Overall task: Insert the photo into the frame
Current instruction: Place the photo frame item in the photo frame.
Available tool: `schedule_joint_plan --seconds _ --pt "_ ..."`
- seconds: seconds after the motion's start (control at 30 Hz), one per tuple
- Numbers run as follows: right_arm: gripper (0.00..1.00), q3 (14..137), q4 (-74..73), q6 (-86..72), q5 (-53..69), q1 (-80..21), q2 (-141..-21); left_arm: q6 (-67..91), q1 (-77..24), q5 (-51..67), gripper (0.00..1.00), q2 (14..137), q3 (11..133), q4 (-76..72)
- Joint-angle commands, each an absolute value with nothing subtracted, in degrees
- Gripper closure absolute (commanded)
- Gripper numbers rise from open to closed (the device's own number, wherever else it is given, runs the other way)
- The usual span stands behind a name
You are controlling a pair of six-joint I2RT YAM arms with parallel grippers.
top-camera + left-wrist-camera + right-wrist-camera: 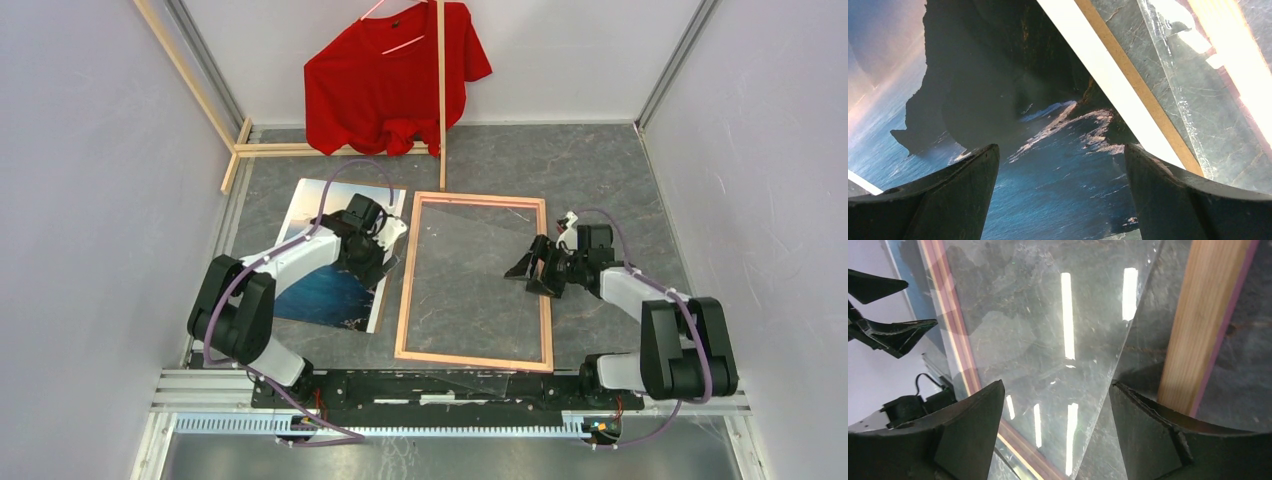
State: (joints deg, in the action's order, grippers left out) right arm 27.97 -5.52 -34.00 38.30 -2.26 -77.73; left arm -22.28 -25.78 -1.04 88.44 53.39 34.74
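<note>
The photo [325, 290] lies face up on the table at the left, its sea and dark mountains filling the left wrist view [1013, 100]. My left gripper [368, 262] is open and hovers low over the photo's right part [1060, 150], holding nothing. The frame [405, 290] lies flat in the middle, pale wood side up. A clear sheet [470, 250] lies skewed across it. My right gripper [535, 270] is open just above the sheet's edge [1055, 385], inside the frame's right rail [1198, 325].
A brown board edge [1143, 95] shows under the photo's white border. A red shirt [390, 80] hangs on a wooden-stick rack [300, 150] at the back. Grey walls close in left and right. The arm bases stand at the near edge.
</note>
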Motion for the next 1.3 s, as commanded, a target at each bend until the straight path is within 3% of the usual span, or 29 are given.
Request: schedule_joint_plan --seconds 0.0,0.13,0.37,0.77,0.9,1.27 --pt "0.15 25.6 -10.9 -30.8 30.0 -2.9 -71.8 -25.1 -26.8 -4.2 0.01 86.3 52.6 31.2" --pt "0.09 25.5 -16.2 -29.6 24.5 -3.2 -67.0 -25.0 -28.2 -4.9 0.01 86.4 52.1 31.0" --pt "0.10 22.7 -21.4 -31.7 22.7 -7.6 -57.4 -24.9 -28.8 -5.9 0.01 87.0 51.6 30.0" --pt "0.20 13.9 -23.9 -39.3 27.3 -12.3 -46.1 -24.7 -29.1 -7.3 0.02 86.9 52.1 29.4" --pt "0.28 10.4 -20.3 -43.3 27.7 -13.8 -46.3 -24.0 -29.4 -6.8 0.02 86.8 53.3 29.1" --pt "0.35 7.3 -9.6 -48.6 30.2 -15.9 -50.0 -23.1 -30.9 -7.6 0.02 88.2 52.8 28.3"
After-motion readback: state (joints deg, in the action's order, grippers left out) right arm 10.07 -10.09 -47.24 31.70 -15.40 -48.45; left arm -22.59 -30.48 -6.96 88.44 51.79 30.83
